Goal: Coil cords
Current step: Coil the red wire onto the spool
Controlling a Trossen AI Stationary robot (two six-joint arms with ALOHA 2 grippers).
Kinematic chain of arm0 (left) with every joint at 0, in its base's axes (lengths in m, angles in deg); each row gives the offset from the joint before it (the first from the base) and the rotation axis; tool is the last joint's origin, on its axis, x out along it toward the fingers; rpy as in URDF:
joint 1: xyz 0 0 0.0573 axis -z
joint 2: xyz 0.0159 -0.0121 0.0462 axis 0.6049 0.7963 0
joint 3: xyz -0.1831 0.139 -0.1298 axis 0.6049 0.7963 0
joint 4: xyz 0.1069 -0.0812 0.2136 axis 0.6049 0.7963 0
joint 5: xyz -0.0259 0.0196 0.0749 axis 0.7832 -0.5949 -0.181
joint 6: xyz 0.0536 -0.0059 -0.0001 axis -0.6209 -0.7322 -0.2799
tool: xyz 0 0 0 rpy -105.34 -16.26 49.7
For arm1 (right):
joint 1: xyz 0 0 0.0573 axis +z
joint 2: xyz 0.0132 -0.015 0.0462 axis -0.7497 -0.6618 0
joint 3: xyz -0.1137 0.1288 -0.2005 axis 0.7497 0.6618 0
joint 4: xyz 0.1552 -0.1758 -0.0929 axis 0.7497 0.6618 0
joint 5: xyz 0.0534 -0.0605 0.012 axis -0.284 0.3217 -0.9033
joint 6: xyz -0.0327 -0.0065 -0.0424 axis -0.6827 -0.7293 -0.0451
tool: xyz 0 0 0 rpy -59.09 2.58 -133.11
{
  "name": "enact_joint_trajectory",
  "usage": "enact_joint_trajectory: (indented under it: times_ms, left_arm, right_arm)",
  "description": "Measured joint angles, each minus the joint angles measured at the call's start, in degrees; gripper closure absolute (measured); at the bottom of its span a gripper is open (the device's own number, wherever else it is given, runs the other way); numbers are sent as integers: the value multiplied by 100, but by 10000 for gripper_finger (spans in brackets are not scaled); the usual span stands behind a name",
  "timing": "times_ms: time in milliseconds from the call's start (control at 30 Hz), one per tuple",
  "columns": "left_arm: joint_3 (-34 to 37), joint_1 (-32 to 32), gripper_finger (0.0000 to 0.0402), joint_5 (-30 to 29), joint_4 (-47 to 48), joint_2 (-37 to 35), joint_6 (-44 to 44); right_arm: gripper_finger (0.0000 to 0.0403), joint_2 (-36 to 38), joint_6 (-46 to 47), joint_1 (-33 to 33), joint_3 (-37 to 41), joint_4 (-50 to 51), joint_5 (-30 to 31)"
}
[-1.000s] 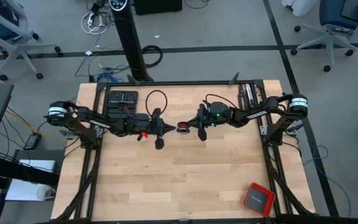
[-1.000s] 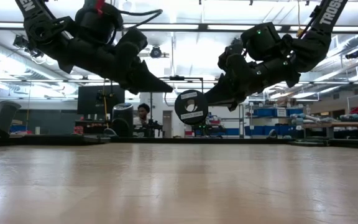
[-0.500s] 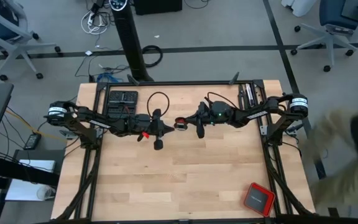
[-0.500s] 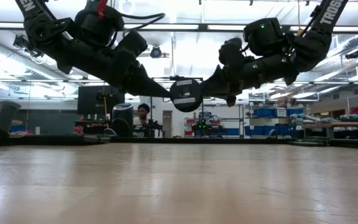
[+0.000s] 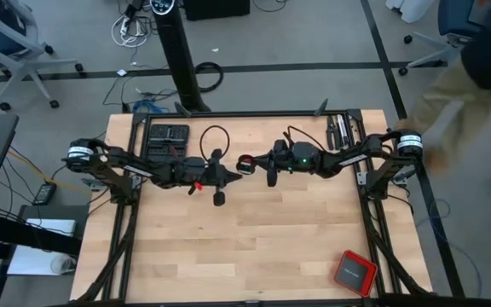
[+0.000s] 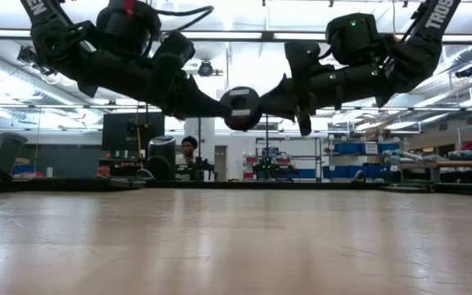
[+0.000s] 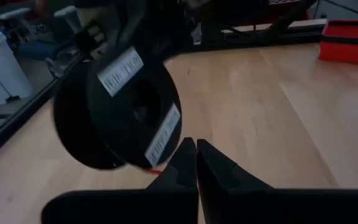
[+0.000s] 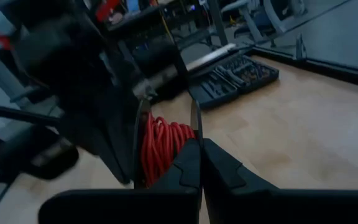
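Observation:
A black spool (image 6: 241,107) with white labels (image 7: 120,67) hangs in the air between both arms, well above the wooden table (image 5: 254,247). The thin red cord (image 8: 162,147) is wound between its two flanges. My right gripper (image 8: 199,148) comes from the table's right and is shut on the spool. My left gripper (image 7: 196,148) comes from the left, shut, with its tips at the spool's rim, where a short run of red cord (image 7: 156,169) shows. My left gripper's shut fingertips (image 7: 185,155) meet the short run of red cord (image 7: 156,169) that leaves the spool's rim. The finger hides the pinch itself. The fingers lie nearly level, coming from the table's left. My right gripper pinches one thin flange (image 8: 195,124) of the spool at its rim between its two fingers. The fingers come nearly level from the table's right. The spool is lifted clear of the table.
A red square box (image 5: 354,271) lies near the table's front right corner. A black case of tool bits (image 5: 168,136) lies at the far left. A person (image 5: 476,51) moves beside the table's far right corner.
My right gripper has risen, rolled its wrist and gone toward the left gripper, carrying the spool. The spool hung lower, with its labelled face toward the low camera; it is now higher and touches the left gripper's tips. The person has walked along the table's right side.

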Motion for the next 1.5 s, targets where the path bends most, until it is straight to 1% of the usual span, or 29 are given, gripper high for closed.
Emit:
enact_joint_trajectory:
  times_ms: [67, 200, 300, 433, 567, 667, 833, 933, 1067, 1267, 1433, 1500]
  left_arm:
    - [0, 43, 401, -19, -162, 148, 90]
    - [-6, 113, 401, -168, -969, 681, 326]
    - [-152, 175, 401, -466, -1261, 1067, 459]
    - [-555, 244, 401, -528, -1265, 1506, 476]
    - [-994, 338, 401, -551, -1208, 1901, 601]
    - [-1216, 378, 401, -642, -1006, 1992, 597]
    - [-1344, 383, 401, -669, -765, 1992, 667]
    - [-1349, 385, 401, -784, -765, 1992, 767]
    - [-1349, 387, 401, -791, -795, 1992, 772]
    - [-1354, 387, 401, -758, -836, 1993, 776]
    - [-1695, 389, 401, -549, -769, 2282, 748]
    - [-1822, 389, 401, -543, -585, 2303, 746]
  right_arm:
    - [403, 0, 38, 44, 0, -99, 36]
    - [403, 0, 65, 169, 0, -41, 336]
    - [403, 0, -49, 289, 0, 193, 630]
    - [403, 0, -171, 411, 0, 343, 1006]
    - [403, 0, -171, 512, 0, 490, 1165]
    - [403, 7, -140, 626, -2, 819, 1307]
    - [403, 15, -144, 798, -13, 1179, 1500]
    - [403, 15, -146, 828, -21, 1327, 1519]
    - [403, 15, -145, 872, -22, 1529, 1469]
    - [403, 11, -181, 870, -20, 1561, 1207]
    - [403, -2, -471, 872, -151, 1758, 959]
    - [403, -2, -578, 874, -188, 1890, 973]
